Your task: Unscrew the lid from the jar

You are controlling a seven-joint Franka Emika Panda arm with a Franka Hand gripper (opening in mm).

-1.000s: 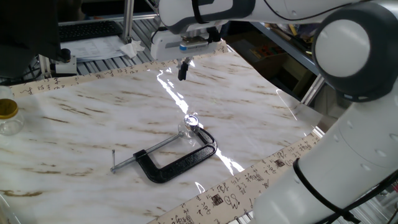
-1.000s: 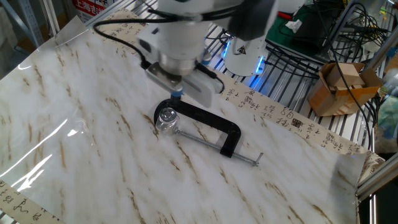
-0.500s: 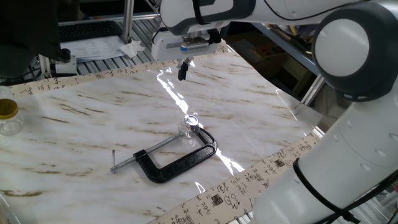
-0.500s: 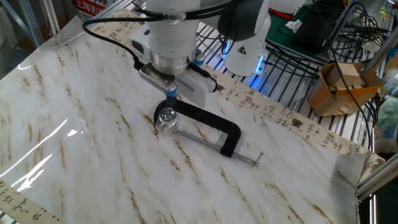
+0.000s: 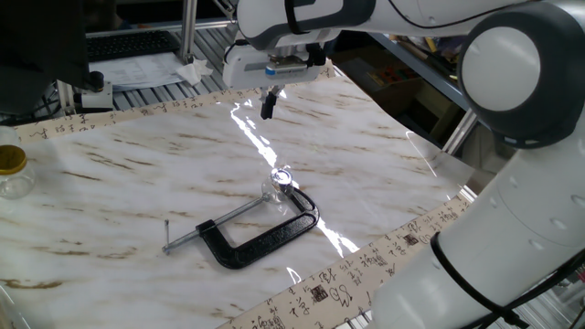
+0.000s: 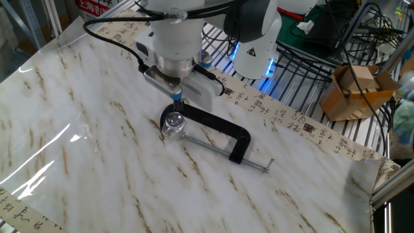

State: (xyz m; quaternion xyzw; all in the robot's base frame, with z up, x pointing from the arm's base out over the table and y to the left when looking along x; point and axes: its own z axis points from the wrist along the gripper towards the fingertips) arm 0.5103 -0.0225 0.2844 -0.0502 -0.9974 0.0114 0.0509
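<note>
The very small clear jar (image 5: 275, 188) stands on the marble tabletop with its glinting clear lid (image 5: 281, 176) on top, right beside the black C-clamp's jaw end. From the other side, the jar (image 6: 173, 128) and lid (image 6: 173, 120) sit just below the arm's wrist. My gripper (image 5: 268, 106) hangs well above the table, up and back from the jar, touching nothing. Its dark fingers are pressed together and hold nothing. In the other fixed view my gripper (image 6: 178, 98) shows just over the jar, partly hidden by the wrist.
A black C-clamp (image 5: 260, 238) lies next to the jar, its screw rod pointing left. A larger clear jar with a yellow-gold lid (image 5: 11, 171) stands at the far left table edge. A cardboard box (image 6: 352, 89) and cables lie beyond the table.
The arm's wrist shifted a little over the jar during the first half second, seen in the other fixed view. Since then nothing has visibly moved; jar and lid are unchanged.
</note>
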